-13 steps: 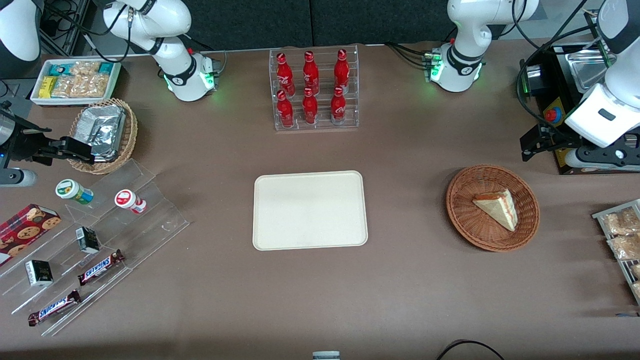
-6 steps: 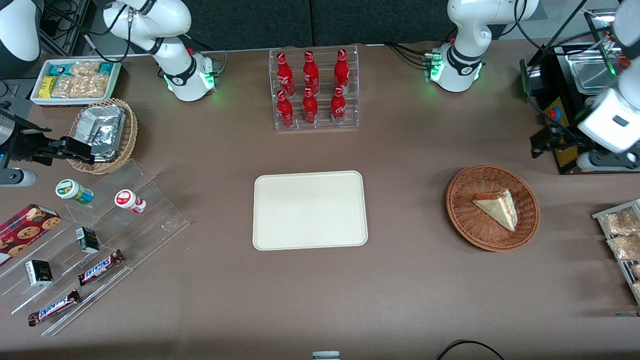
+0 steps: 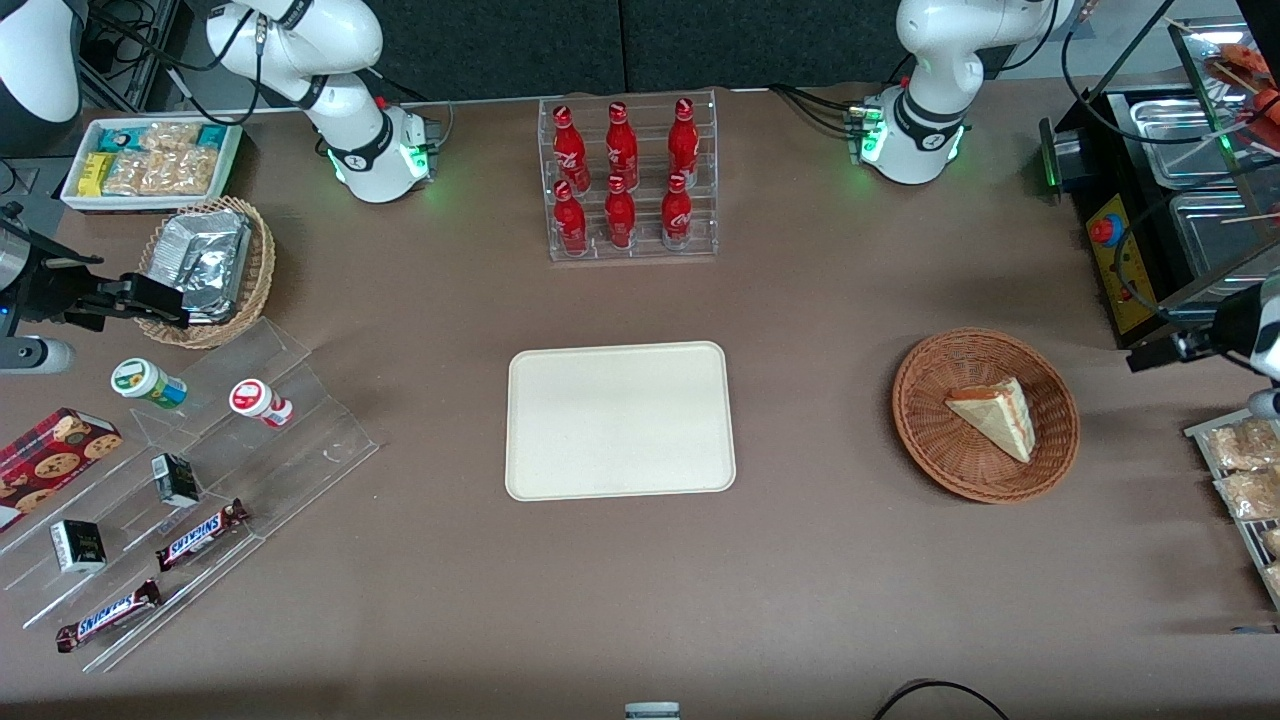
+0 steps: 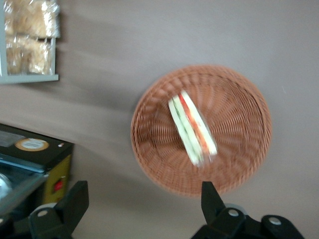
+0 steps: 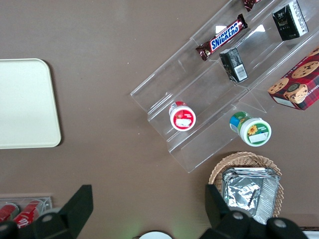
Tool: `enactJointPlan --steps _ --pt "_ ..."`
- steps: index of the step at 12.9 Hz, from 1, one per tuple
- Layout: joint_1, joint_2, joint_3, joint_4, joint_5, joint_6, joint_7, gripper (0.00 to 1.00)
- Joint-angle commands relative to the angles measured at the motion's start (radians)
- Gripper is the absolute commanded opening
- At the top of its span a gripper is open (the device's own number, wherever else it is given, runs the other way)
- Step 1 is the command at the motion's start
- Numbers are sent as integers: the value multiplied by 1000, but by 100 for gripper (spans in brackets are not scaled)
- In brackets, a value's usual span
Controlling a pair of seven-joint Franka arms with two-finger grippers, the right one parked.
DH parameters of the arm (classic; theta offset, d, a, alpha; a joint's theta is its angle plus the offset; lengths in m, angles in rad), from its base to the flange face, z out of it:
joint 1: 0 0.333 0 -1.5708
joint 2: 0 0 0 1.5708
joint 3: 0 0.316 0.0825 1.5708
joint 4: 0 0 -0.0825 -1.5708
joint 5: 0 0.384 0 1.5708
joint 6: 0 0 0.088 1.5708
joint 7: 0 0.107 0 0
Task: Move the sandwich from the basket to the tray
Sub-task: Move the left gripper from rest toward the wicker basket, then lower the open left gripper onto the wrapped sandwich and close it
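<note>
Here, what you had in view:

Gripper: your gripper hung above the table at the working arm's end, over the basket's rim. In the front view only a dark part of it showed at the frame's edge, just beside the basket.

Fingers: the two fingers stood wide apart, though far less than the basket is wide. They held nothing and touched nothing.

Sandwich: the sandwich lay in the basket, near its middle, with the striped cut edge turned up toward your wrist camera. It was blurred there, but red and green layers showed.

Basket: the basket sat on the table, well apart from the tray, toward the working arm's end.

Tray: the tray lay flat mid-table, nearer the front camera than the bottle rack.

Nearby: a black appliance and a rack of snack packets flanked the gripper.
</note>
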Motion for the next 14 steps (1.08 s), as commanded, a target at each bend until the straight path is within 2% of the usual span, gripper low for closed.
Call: enactJointPlan --steps 1,8,14 --pt "-5 -56 -16 -191 1 204 -246 100" --pt "-82 92 -22 -216 -6 381 -642 100" --pt "-91 197 -21 -229 -4 424 -668 100"
